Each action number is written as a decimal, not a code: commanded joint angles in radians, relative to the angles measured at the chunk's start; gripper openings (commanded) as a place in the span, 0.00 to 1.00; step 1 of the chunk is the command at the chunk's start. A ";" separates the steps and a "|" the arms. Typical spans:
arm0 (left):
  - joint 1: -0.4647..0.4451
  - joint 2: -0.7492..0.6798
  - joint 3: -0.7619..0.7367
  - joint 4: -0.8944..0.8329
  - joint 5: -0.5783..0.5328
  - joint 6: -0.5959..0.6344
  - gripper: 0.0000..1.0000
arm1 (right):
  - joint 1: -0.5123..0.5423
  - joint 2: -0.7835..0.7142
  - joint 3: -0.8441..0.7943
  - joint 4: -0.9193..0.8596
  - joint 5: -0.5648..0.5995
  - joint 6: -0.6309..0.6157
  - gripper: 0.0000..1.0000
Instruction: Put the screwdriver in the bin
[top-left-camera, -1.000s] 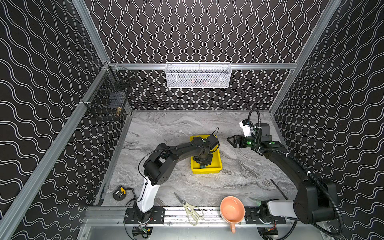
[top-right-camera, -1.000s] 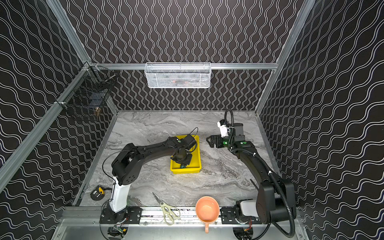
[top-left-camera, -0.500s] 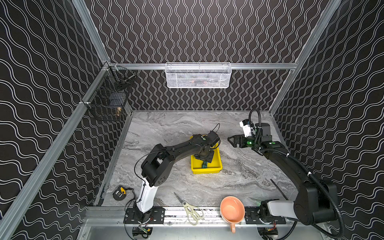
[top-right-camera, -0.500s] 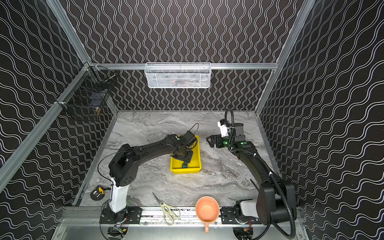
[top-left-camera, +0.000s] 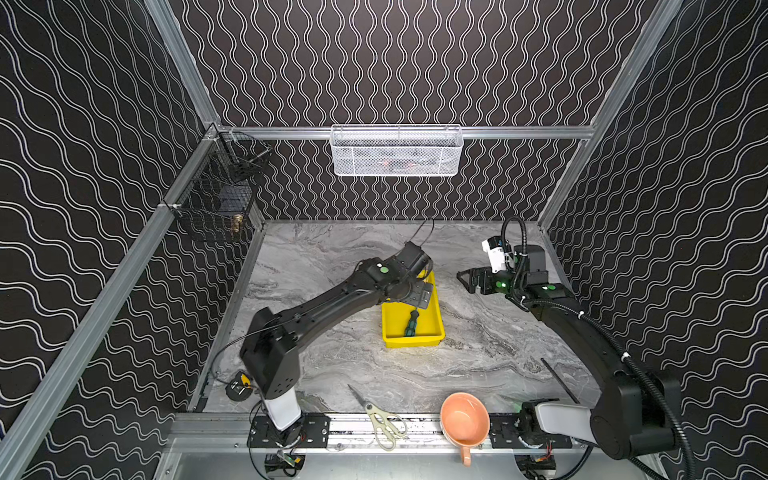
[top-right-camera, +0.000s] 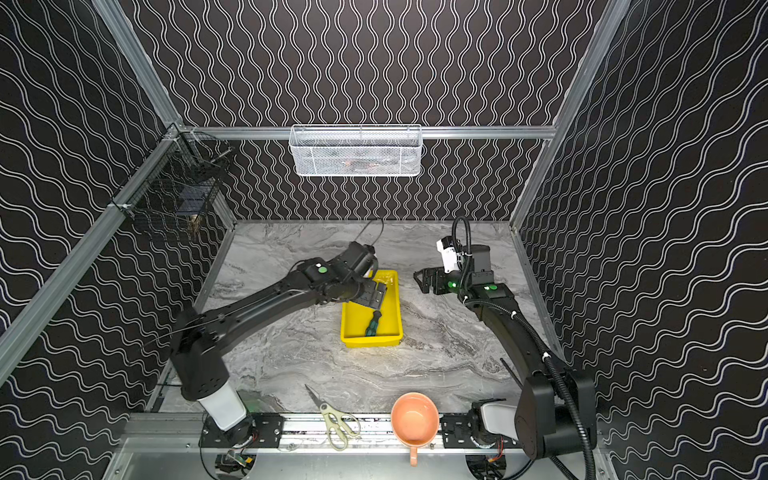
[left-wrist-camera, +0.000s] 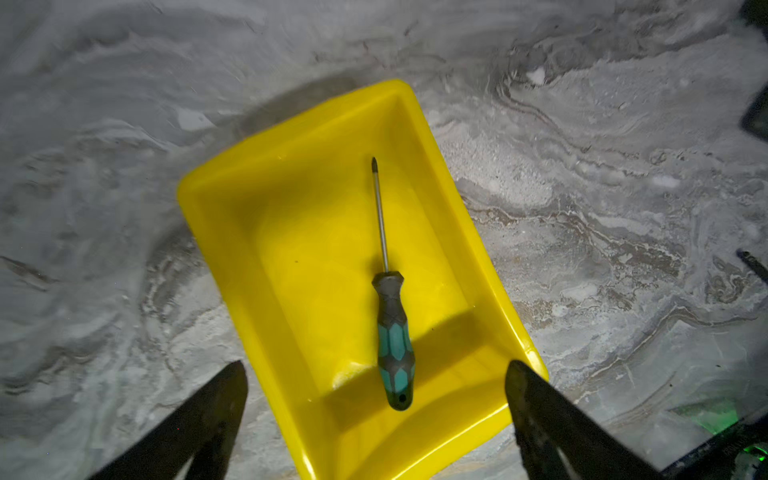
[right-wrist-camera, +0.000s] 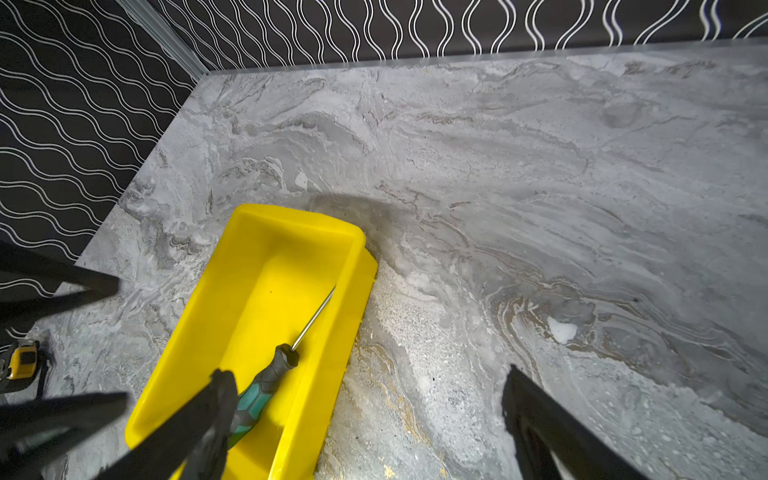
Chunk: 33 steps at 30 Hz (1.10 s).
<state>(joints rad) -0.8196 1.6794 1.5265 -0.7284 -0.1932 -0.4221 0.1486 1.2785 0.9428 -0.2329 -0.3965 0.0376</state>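
Near the middle of the grey marble table (top-left-camera: 353, 365) sits a shallow bright yellow plastic tray (top-left-camera: 411, 343) with a raised rim. A slim screwdriver (left-wrist-camera: 392, 332) with a green and black handle and a thin metal shaft lies flat on the floor of the yellow plastic tray. Its handle points to the near end and its thin shaft points to the far end. In both top views only the handle shows, because the shaft is hidden under the left claw (top-left-camera: 419, 296).

The left claw hangs over the far part of the tray. Its two black fingers (left-wrist-camera: 224, 395) stand wide apart, with nothing between them. They do not touch the screwdriver.

The right claw (top-left-camera: 469, 280) hangs above the table to the right of the tray, apart from it. Its fingers (right-wrist-camera: 532, 415) stand wide apart too and hold nothing.

At the near edge lie cream-handled scissors (top-left-camera: 380, 419), and an orange cup (top-left-camera: 463, 419) sits just to their right. A small yellow and black tape measure (top-left-camera: 239, 386) lies at the near left. On the far wall hangs a white wire mesh basket (top-left-camera: 397, 151), and a black wire basket (top-left-camera: 216, 199) hangs on the left wall.
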 joint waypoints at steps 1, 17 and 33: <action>0.033 -0.103 -0.075 0.104 -0.117 0.092 0.99 | -0.009 -0.032 0.010 0.045 0.006 0.039 1.00; 0.393 -0.482 -0.741 0.748 -0.406 0.294 0.99 | -0.206 -0.294 -0.266 0.387 0.336 0.279 1.00; 0.656 -0.501 -1.031 1.076 -0.049 0.433 0.99 | -0.208 -0.207 -0.521 0.716 0.400 0.021 1.00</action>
<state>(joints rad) -0.1993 1.1755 0.5148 0.2684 -0.3473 0.0051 -0.0601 1.0637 0.4503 0.3534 -0.0158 0.1528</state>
